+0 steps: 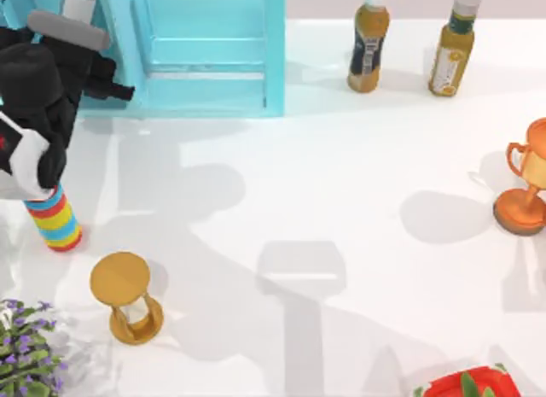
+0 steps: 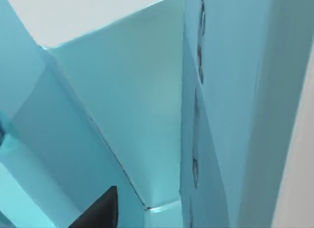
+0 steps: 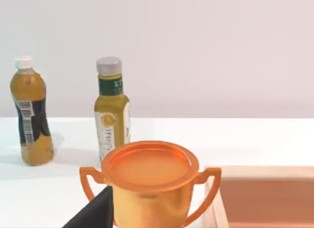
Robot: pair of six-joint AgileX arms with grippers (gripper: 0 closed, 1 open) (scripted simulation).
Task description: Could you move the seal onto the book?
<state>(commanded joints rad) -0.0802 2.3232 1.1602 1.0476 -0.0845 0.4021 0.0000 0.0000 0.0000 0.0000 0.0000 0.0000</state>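
Left gripper point(image 1: 115, 91), at ten o'clock, noses against the light-blue shelf unit point(image 1: 213, 55); finger state unclear. Seal and book unseen; pushing on risks striking the shelf wall.

Bright, even light covers the white table point(image 1: 341, 175) in the top view. Soft grey shadows lie across its middle and lower part, and a rounder one sits just left of the trophy point(image 1: 525, 179) at the right edge. The left wrist view shows pale sheen on the blue shelf point(image 2: 132, 90).
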